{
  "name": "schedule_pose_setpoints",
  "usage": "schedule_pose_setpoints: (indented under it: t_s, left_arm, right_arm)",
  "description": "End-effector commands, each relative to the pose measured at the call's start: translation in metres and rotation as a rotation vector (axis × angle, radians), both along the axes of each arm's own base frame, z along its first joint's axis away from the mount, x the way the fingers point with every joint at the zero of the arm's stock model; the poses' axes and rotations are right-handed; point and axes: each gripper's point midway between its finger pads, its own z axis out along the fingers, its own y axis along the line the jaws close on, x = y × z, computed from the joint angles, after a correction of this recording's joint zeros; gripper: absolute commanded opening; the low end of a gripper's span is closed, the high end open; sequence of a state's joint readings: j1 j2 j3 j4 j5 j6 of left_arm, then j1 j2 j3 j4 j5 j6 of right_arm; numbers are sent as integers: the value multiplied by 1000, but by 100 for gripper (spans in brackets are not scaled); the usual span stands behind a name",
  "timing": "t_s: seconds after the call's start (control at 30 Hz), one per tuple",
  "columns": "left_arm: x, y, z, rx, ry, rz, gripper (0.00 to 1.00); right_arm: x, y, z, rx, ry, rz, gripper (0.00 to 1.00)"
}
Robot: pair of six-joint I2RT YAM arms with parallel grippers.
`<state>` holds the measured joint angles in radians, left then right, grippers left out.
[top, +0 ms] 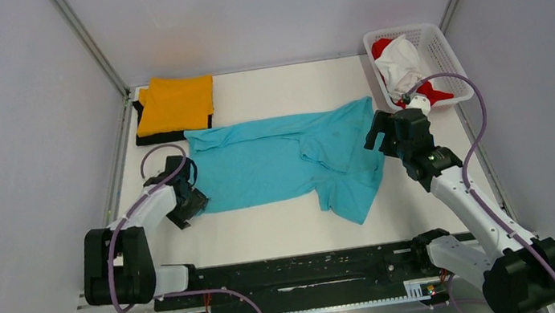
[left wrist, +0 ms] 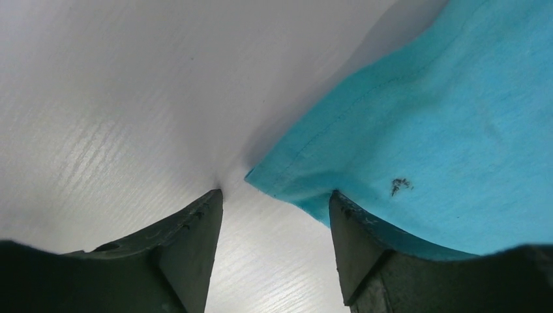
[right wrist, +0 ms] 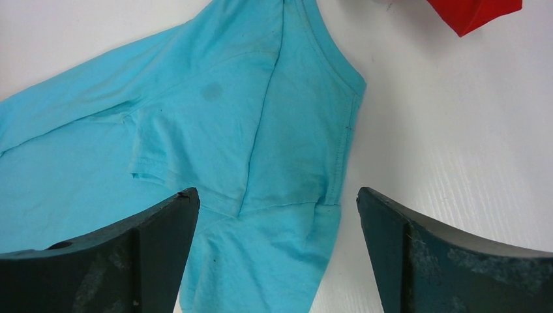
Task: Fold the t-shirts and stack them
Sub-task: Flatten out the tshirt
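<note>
The black t-shirt (top: 174, 136) is almost wholly hidden under the folded orange t-shirt (top: 176, 103) at the far left corner of the bench (top: 283, 224); only a dark strip along its left and near edges shows. In the white lattice basket (top: 439, 46) at the far right corner, the white t-shirt (top: 402, 66) and the red t-shirt (top: 434, 92) are bunched together, so their shapes cannot be made out, and the right arm's wrist and its cable cross the basket's near corner. The turquoise t-shirt (top: 275, 165) lies spread across the middle of the bench, hem end to the left and sleeves to the right, with one part trailing toward the near edge; both wrist views cut it off. From above, the left end effector (top: 193, 204) is a dark shape at the hem's near left corner, and its fingers are hard to read there. Its wrist view shows them standing apart with bare bench between them, the hem corner reaching into the gap and lying against the finger on the right of that view, not pinched. A small dark speck marks the cloth beside that finger. The right end effector (top: 378, 133) hangs over the sleeve end, its fingers spread wide and holding nothing. Its wrist view shows a faint darker round spot on the turquoise cloth, and a corner of red cloth cut off by the upper edge.
</note>
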<state>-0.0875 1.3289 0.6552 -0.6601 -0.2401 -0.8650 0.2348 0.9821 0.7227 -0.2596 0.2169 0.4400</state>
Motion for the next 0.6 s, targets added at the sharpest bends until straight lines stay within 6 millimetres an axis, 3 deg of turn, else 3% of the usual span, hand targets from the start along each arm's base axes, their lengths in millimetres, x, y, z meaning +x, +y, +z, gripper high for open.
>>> schedule_pose_setpoints:
  t_s: [0.0,0.17,0.37,0.43,0.53,0.57]
  left_arm:
    - [19,2,-1,-14,-52,17,59]
    - [24,-1,-7,-46,-61,13,51]
    - [28,-1,-15,-53,-44,-2,35]
    - [31,-2,-16,-56,-42,-13,26]
    - [36,-5,-16,-69,-54,-48,0]
    - [37,-7,-15,-78,-60,-60,0]
  right_arm:
    - [9,-1,19,-10,-41,0,99]
    - [9,-1,19,-18,-28,4,99]
    - [4,-2,17,-26,0,12,99]
    - [1,-2,16,-34,18,19,100]
    - [-4,-3,13,-48,47,31,99]
    - [-6,-2,11,-50,58,39,99]
